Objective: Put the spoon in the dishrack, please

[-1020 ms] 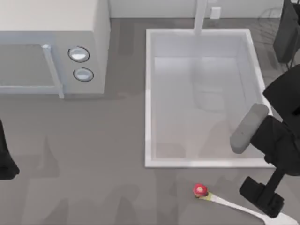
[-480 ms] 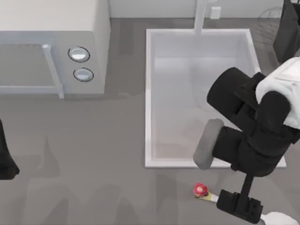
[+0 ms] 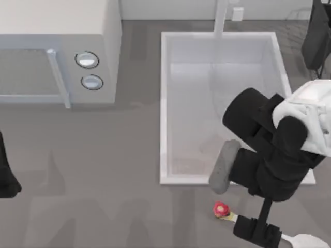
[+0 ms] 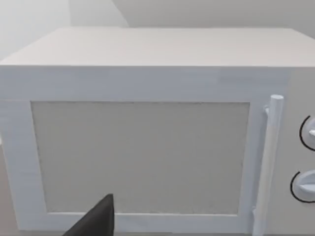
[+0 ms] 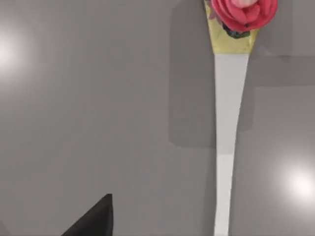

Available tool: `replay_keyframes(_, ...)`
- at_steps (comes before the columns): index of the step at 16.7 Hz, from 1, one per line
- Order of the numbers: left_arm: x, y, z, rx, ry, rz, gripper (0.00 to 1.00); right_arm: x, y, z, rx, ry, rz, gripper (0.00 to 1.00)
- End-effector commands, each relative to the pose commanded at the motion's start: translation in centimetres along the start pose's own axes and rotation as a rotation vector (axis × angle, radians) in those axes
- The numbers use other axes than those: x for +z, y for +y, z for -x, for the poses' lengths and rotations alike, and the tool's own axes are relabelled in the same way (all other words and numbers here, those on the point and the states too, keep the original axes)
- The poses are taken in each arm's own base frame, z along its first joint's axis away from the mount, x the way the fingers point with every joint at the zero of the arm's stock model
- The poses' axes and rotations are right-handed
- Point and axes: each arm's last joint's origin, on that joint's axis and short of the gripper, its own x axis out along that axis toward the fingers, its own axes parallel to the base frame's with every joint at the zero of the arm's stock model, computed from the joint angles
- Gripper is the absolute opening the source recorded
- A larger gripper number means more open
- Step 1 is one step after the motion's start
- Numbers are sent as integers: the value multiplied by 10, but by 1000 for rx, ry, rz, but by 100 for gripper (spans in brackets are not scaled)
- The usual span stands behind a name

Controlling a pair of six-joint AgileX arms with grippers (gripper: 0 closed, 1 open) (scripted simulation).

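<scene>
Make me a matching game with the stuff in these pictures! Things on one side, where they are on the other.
Things:
1. spoon
2. microwave
3. sink
4. left gripper

Places:
A. top view's far left edge
B. middle, set into the counter
C. back left on the counter
D. on the counter, in front of the sink, under the right gripper

Pairs: 1-D, 2-C, 3-B, 4-A

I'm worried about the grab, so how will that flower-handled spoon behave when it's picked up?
The spoon lies flat on the counter, so it probably won't roll. Its slim, smooth white handle looks stiff but may slip or pivot. The flower knob likely makes that end heavier.
</scene>
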Motion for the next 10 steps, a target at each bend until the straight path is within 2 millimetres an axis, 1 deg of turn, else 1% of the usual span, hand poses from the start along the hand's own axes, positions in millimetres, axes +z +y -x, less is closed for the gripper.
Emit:
replay_keyframes(4, 0, 0, 0, 0, 0, 0, 100, 1, 0, -48, -4, -9, -1, 100)
replay_keyframes(6, 0, 0, 0, 0, 0, 0, 100, -1, 1, -64, -1, -3, 0, 100)
replay_keyframes(8, 0, 0, 0, 0, 0, 0, 100, -3, 2, -71, 0, 0, 0, 100)
replay_keyframes(10, 0, 0, 0, 0, 0, 0, 100, -3, 2, -71, 0, 0, 0, 100)
